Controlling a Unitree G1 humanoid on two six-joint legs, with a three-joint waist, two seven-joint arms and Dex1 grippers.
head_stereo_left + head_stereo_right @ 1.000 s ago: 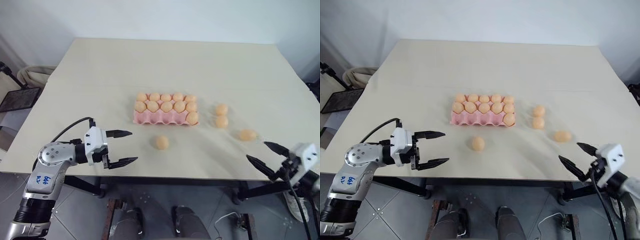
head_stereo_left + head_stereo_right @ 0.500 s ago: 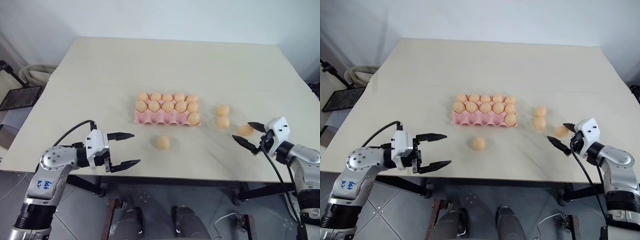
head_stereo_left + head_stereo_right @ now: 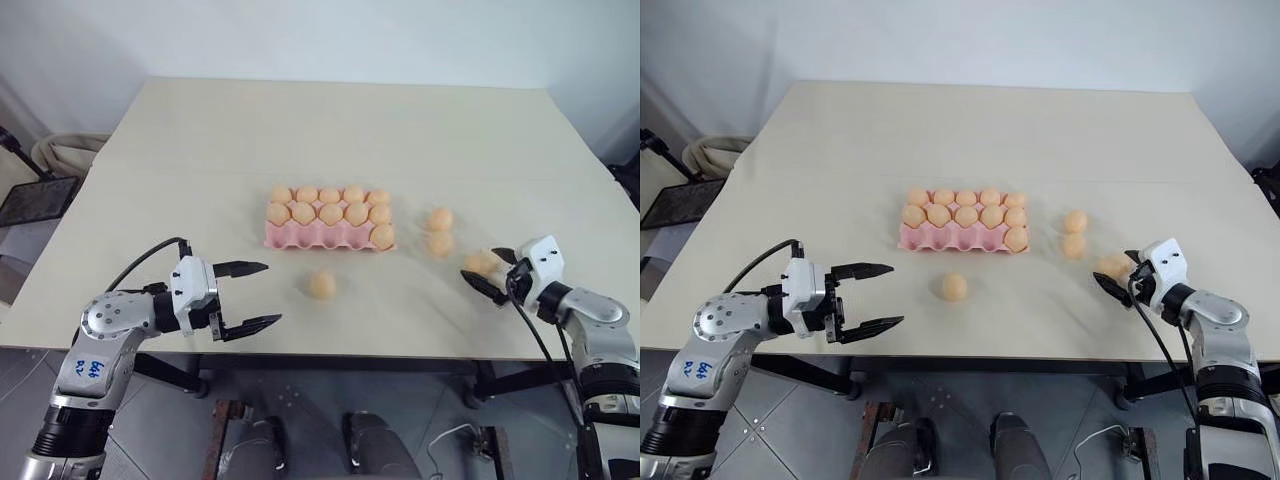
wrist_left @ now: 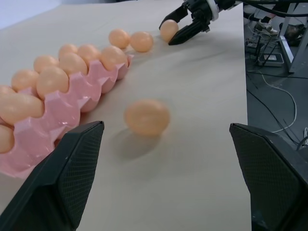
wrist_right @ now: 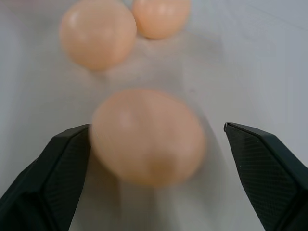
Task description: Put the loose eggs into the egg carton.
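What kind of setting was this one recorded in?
Probably a lab or test room, not a kitchen: a plain beige table against bare white walls, holding a pink egg carton and loose eggs, with cables on the tiled floor.

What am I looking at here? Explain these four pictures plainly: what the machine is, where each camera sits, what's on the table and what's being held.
This is a humanoid robot with two arms, each ending in a gripper of two black fingers. The two wide pictures come from a stereo camera on its head, looking down over the arms. The two close-ups come from cameras on the wrists, looking along each gripper's fingers.

On the beige table lies a pink egg carton holding eleven eggs. Four loose eggs lie outside it: a single egg in front of the carton, a pair of eggs to its right, and a fourth egg nearer the table's right edge.

The left gripper hangs open and empty. The right gripper is open, with its fingers on either side of the fourth egg. Nothing is gripped yet.
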